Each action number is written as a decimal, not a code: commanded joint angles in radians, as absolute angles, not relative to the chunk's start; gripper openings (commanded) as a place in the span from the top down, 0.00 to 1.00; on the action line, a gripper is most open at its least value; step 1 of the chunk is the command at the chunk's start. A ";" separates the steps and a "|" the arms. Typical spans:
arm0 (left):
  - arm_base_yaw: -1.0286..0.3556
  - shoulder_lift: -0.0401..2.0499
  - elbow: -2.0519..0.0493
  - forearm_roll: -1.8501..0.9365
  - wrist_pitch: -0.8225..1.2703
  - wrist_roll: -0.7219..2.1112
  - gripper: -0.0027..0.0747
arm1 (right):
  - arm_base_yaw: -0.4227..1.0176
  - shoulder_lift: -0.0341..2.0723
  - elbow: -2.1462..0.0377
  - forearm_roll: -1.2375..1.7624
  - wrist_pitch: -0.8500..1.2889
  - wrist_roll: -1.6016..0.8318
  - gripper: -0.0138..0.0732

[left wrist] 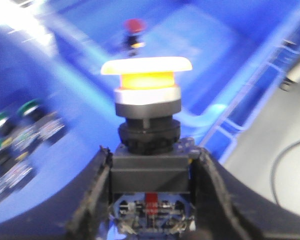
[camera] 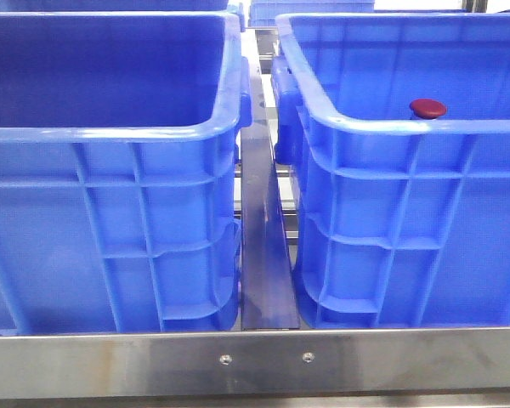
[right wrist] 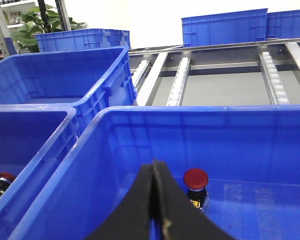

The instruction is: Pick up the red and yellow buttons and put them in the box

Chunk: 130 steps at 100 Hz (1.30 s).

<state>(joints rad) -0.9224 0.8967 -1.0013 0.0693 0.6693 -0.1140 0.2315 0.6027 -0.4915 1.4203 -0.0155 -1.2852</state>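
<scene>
Behind, roller rails (right wrist: 180,80). Left jaws clamped on yellow button (left wrist: 146,75), upright above box (left wrist: 250,100) holding red button (left wrist: 134,26); right jaws together.

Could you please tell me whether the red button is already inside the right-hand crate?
Yes, inside. The red button shows above the near rim of the right-hand crate; the right wrist view shows it standing upright on the floor there.

Darker blue crate (camera: 110,127), steel rail (camera: 255,361), potted plant (right wrist: 32,22).
</scene>
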 commanded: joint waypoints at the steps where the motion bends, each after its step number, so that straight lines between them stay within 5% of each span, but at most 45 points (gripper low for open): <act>1: -0.953 0.908 -1.030 0.083 0.559 -0.115 0.99 | 0.230 0.599 -0.518 1.413 -0.011 -1.293 0.94; 19: -0.955 0.956 -1.030 0.083 0.532 -0.115 0.99 | 0.230 0.599 -0.518 1.413 0.019 -1.293 0.93; 29: -0.955 0.976 -1.030 0.083 0.532 -0.115 0.99 | 0.230 0.599 -0.518 1.413 0.055 -1.293 0.84; 51: -0.955 0.984 -1.030 0.083 0.532 -0.115 0.99 | 0.230 0.599 -0.518 1.435 0.113 -1.292 0.27; 60: -0.955 0.984 -1.030 0.083 0.532 -0.115 0.99 | 0.230 0.599 -0.522 1.510 0.162 -1.292 0.15; 83: -0.955 0.984 -1.030 0.083 0.532 -0.115 0.99 | 0.230 0.617 -0.523 1.920 0.521 -1.280 0.15; 107: -0.955 0.984 -1.030 0.083 0.532 -0.115 0.99 | 0.230 0.769 -0.594 1.919 0.899 -1.114 0.15; 130: -0.955 0.984 -1.030 0.083 0.532 -0.115 0.99 | 0.235 0.976 -0.667 1.919 1.043 -1.104 0.15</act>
<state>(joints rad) -0.9469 0.9954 -0.9995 0.0817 0.6143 -0.1140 0.2336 0.9127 -0.6114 1.7774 0.9597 -1.1056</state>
